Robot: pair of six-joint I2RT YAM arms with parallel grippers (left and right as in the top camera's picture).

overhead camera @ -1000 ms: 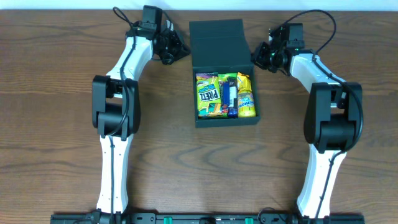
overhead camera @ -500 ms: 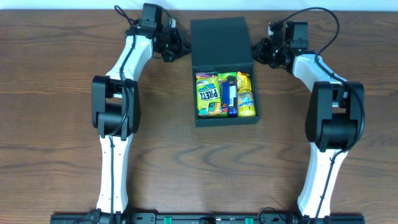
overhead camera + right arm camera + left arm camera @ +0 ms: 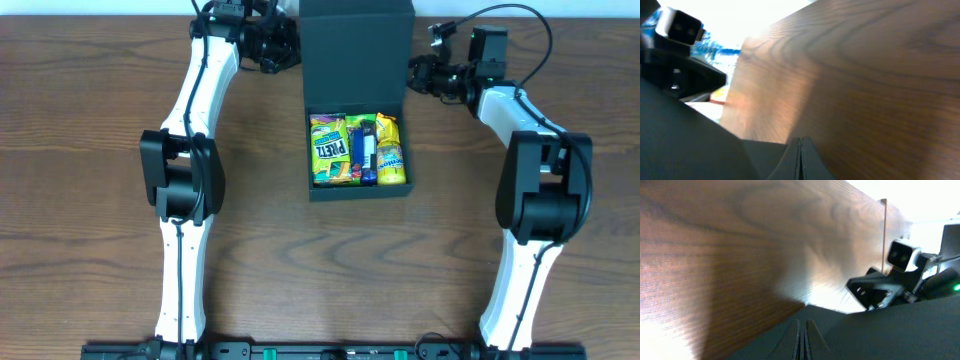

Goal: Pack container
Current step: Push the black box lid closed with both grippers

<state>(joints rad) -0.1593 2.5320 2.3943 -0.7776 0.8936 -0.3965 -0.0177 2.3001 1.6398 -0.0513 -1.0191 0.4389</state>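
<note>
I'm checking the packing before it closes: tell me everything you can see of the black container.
The container is a matte black, squarish, shallow cardboard box on the wooden table, holding colourful snack packets. Its hinged lid is open, tilted up at the far side. The left gripper and right gripper, jaws shut, flank the lid's edges.

Matte black container (image 3: 357, 188) at table centre — lid raised at the far side, bright snack packets inside.

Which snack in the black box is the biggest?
The green packet with blue lettering, at the container's left end. It is wider than the slim blue packet and the yellow packet beside it.
</note>
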